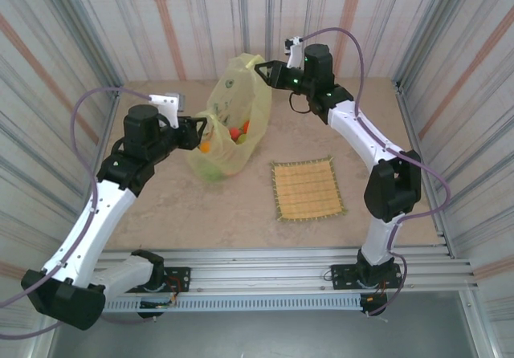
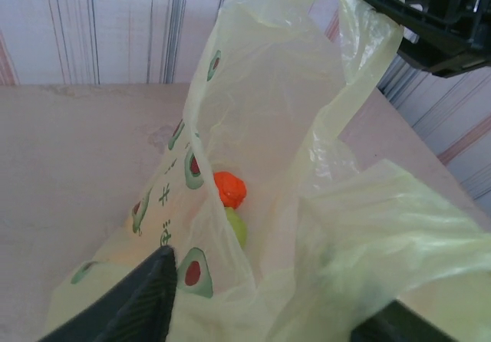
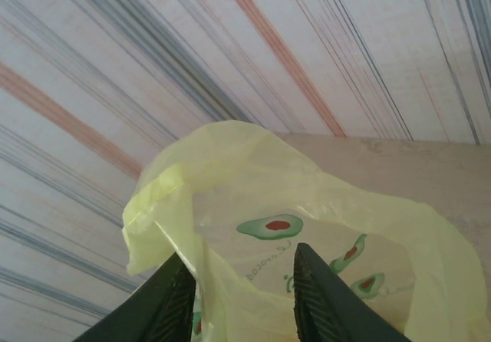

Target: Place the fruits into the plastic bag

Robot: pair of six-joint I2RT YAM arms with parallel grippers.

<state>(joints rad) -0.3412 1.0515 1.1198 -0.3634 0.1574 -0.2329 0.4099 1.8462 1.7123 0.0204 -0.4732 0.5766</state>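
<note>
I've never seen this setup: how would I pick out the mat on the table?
On the beige table, look right of centre, inside the bend of the right arm. The straw mat lies there, apart from the plastic bag to its left. It is the only flat, square, golden woven thing; the bag is crumpled, translucent yellow-green and stands up.

Table surface and the objects resting on it.
A pale, beige-mottled table (image 1: 241, 213) carries a yellow-green plastic bag (image 1: 229, 125) with its bottom resting left of centre, towards the far edge. A square woven straw mat (image 1: 307, 189) lies flat to its right, nearer and well apart. A metal rail (image 1: 281, 266) runs along the near edge.
</note>
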